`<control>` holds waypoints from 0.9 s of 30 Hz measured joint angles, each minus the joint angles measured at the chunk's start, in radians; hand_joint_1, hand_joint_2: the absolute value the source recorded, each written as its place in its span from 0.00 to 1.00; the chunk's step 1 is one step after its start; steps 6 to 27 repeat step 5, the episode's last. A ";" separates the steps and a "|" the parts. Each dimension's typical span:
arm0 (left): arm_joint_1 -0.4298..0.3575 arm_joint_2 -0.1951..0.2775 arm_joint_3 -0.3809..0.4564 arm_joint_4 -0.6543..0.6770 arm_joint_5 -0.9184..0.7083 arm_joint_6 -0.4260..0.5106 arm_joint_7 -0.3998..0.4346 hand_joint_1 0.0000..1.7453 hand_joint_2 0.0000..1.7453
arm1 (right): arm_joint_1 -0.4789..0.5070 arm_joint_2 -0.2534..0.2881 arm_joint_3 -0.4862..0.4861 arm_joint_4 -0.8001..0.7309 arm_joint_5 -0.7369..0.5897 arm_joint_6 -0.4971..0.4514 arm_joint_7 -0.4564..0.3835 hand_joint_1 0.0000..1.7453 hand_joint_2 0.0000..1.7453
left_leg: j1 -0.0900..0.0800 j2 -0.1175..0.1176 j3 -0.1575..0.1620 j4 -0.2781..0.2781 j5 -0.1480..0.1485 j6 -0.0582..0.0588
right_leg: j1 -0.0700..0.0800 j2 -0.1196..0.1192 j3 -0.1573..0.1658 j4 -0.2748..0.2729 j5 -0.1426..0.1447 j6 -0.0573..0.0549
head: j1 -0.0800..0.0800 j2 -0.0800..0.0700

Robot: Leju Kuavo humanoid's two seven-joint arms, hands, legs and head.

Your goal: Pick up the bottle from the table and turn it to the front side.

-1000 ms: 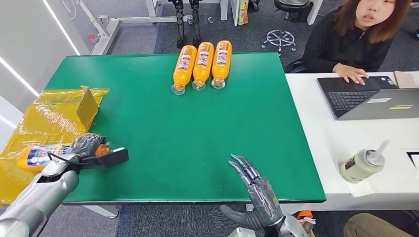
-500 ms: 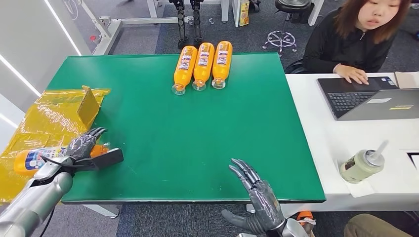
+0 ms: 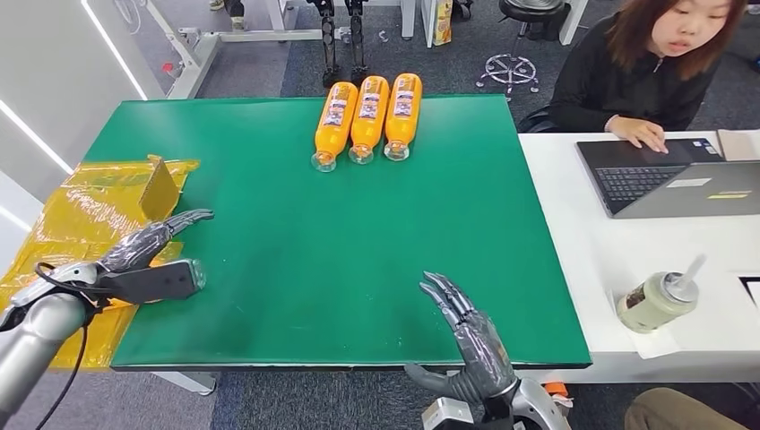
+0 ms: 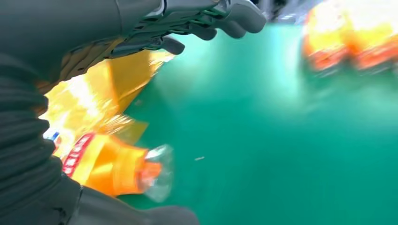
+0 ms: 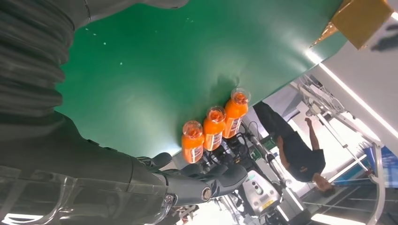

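Three orange bottles (image 3: 368, 112) lie side by side at the far edge of the green table (image 3: 358, 233), caps toward me; the right wrist view shows these bottles (image 5: 214, 126) too. Another orange bottle (image 4: 110, 165) with a clear cap lies on yellow wrapping at the table's left edge, just below my left hand (image 4: 202, 21). My left hand (image 3: 143, 260) hovers there with its fingers spread and holds nothing. My right hand (image 3: 470, 345) is open above the table's front edge, nothing in it.
A yellow wrapped box (image 3: 99, 215) with a raised cardboard flap (image 3: 159, 190) lies at the table's left side. A white table (image 3: 627, 260) on the right carries a laptop (image 3: 668, 175) and a cup with a straw (image 3: 659, 297). A person (image 3: 641, 72) sits at the laptop.
My left hand has let go of the bottle in the yellow wrapping, spread its fingers and lifted away toward the far side. The right hand has barely moved.
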 joint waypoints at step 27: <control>0.029 0.015 0.001 -0.147 0.053 0.026 -0.006 0.00 1.00 | -0.005 0.015 -0.004 0.008 0.003 0.007 -0.007 0.00 1.00 | 0.000 0.000 0.000 0.000 0.000 0.000 | 0.000 -0.001 0.000 0.000 0.000 0.000 | 0.000 0.000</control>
